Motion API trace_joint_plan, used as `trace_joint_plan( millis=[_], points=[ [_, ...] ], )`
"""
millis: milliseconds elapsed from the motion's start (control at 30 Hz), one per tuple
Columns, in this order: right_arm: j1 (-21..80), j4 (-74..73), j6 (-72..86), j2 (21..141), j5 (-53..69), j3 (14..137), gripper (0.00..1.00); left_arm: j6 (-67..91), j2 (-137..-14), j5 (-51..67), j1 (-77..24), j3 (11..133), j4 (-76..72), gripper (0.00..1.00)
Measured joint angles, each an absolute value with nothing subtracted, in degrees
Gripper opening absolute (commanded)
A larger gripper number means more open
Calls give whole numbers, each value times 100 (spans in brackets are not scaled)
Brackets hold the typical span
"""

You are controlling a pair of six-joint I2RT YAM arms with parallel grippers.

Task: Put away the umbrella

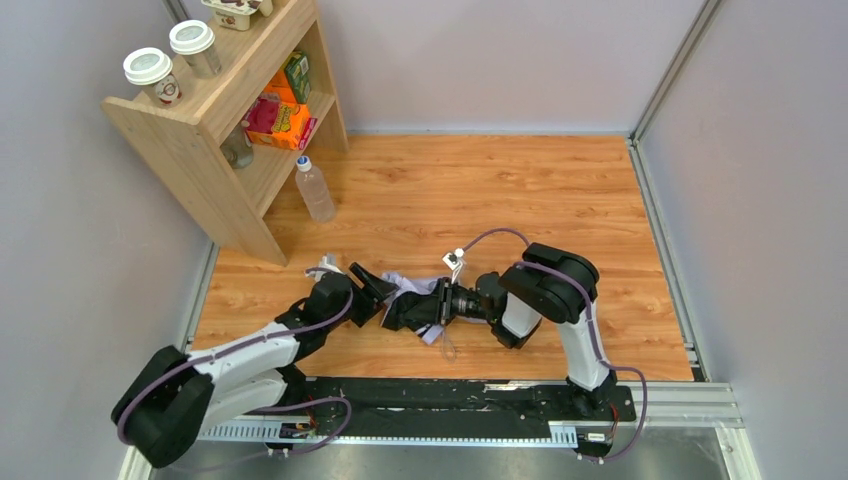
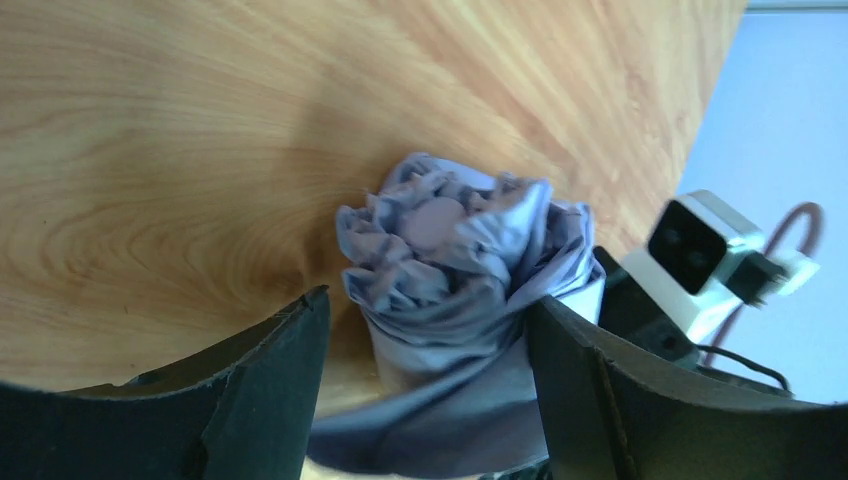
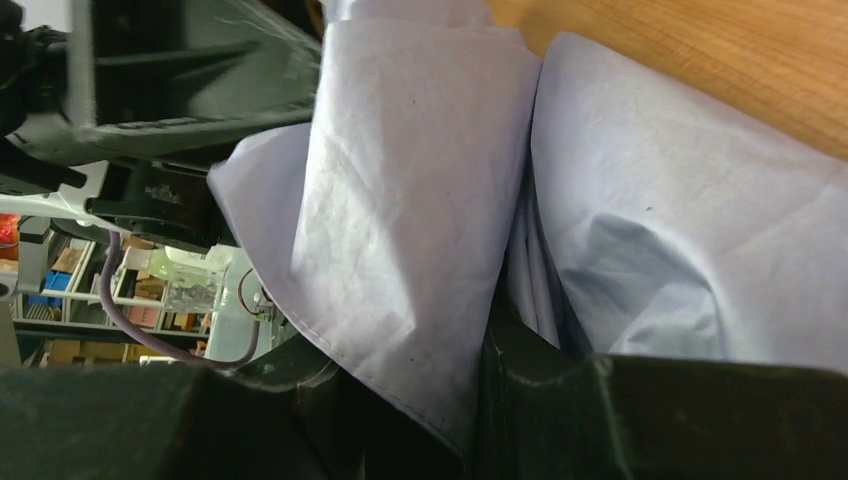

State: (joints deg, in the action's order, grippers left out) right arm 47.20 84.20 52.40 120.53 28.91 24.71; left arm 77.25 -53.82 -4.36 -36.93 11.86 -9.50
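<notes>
The pale lavender umbrella (image 1: 411, 284) lies collapsed on the wooden table, between my two grippers. In the left wrist view its bunched fabric end (image 2: 450, 265) sits between the spread jaws of my left gripper (image 2: 428, 302). The right finger touches the cloth and the left finger stands apart from it. In the top view the left gripper (image 1: 383, 289) points right at the umbrella. My right gripper (image 1: 413, 308) faces it from the right and is shut on a fold of the umbrella's fabric (image 3: 420, 190), pinched between its jaws (image 3: 470, 390). Shaft and handle are hidden.
A wooden shelf (image 1: 205, 150) stands at the back left with two lidded cups (image 1: 150, 72) on top and coloured boxes (image 1: 280, 120) inside. A clear water bottle (image 1: 314, 189) stands beside it. Grey walls close in the table (image 1: 480, 190) on three sides.
</notes>
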Motion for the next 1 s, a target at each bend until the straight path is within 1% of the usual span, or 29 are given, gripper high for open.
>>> trace_joint_plan(
  millis=[233, 267, 300, 333, 367, 400, 433, 467, 500, 533, 567, 600, 633, 767, 833, 900, 933, 1000],
  points=[
    [4598, 7876, 5231, 11917, 3103, 2709, 0, 8193, -7192, -148, -3719, 1286, -2526, 78],
    [4567, 7808, 5238, 11911, 3100, 2749, 0, 8248, -7459, -148, -3723, 1295, -2851, 77],
    [4528, 7712, 5245, 11889, 3098, 2794, 0, 8324, -7747, -165, -3732, 1295, -3212, 73],
    [4493, 7605, 5236, 11858, 3094, 2834, 0, 8383, -7948, -178, -3736, 1286, -3516, 62],
    [4473, 7500, 5214, 11824, 3094, 2867, 0, 8425, -8088, -209, -3745, 1273, -3723, 56],
    [4453, 7334, 5181, 11775, 3098, 2915, 0, 8473, -8274, -255, -3756, 1221, -4010, 42],
    [4442, 7063, 5133, 11699, 3142, 2991, 0, 8558, -8455, -309, -3767, 1107, -4342, 35],
    [4442, 6849, 5089, 11636, 3188, 3055, 0, 8648, -8545, -349, -3769, 1020, -4574, 26],
    [4442, 6554, 5024, 11544, 3238, 3138, 1, 8683, -8628, -414, -3787, 919, -4823, 22],
    [4442, 6235, 4947, 11443, 3293, 3225, 3, 8735, -8707, -460, -3795, 829, -5054, 13],
    [4442, 5896, 4851, 11347, 3339, 3315, 6, 8774, -8750, -489, -3798, 779, -5194, 7],
    [4440, 5551, 4751, 11249, 3374, 3413, 13, 8805, -8790, -506, -3806, 727, -5345, 5],
    [4440, 5124, 4628, 11133, 3404, 3533, 20, 8833, -8805, -517, -3809, 683, -5435, 0],
    [4475, 3417, 4128, 10689, 3345, 4012, 50, 8862, -8855, -534, -3830, 598, -5664, 0],
    [4565, 2349, 3844, 10425, 3050, 4331, 62, 8864, -8853, -558, -3865, 572, -5734, 0],
    [4692, 1369, 3592, 10158, 2718, 4600, 71, 8873, -8842, -543, -3938, 569, -5776, 0],
    [4799, 816, 3468, 9998, 2526, 4757, 80, 8886, -8836, -504, -3994, 572, -5789, 0],
    [5009, -91, 3249, 9717, 2141, 4995, 92, 8941, -8807, -414, -4064, 574, -5780, 0]
  ],
)
